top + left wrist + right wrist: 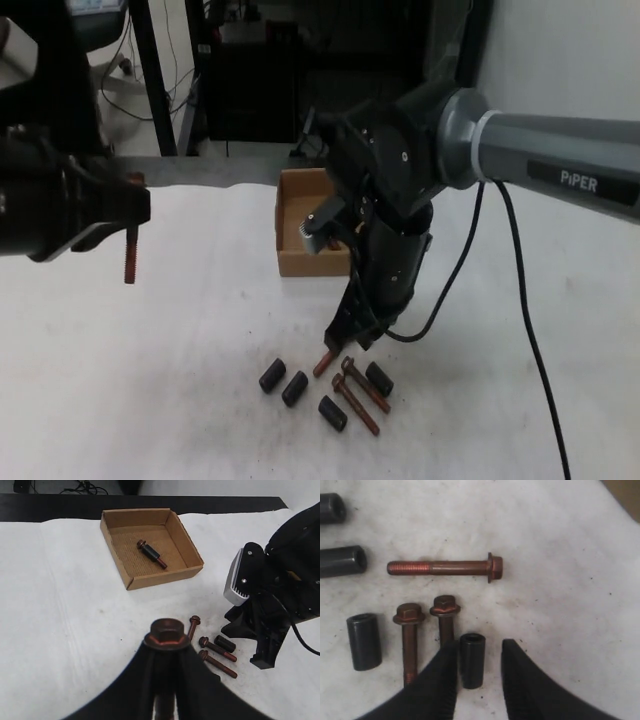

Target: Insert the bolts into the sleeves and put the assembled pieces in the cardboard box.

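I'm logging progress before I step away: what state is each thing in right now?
Left gripper: shut on a bolt, which hangs upright.
Right gripper: open, fingers either side of a lying sleeve.
Cardboard box: open, holding one assembled piece.
Three loose bolts: lying on the bench, unsleeved.
Three other sleeves: lying, empty.

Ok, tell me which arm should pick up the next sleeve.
Right. The right gripper, open, sits low over the bench, a black sleeve between its fingers. The left gripper is raised off to the side, already shut on a bolt.
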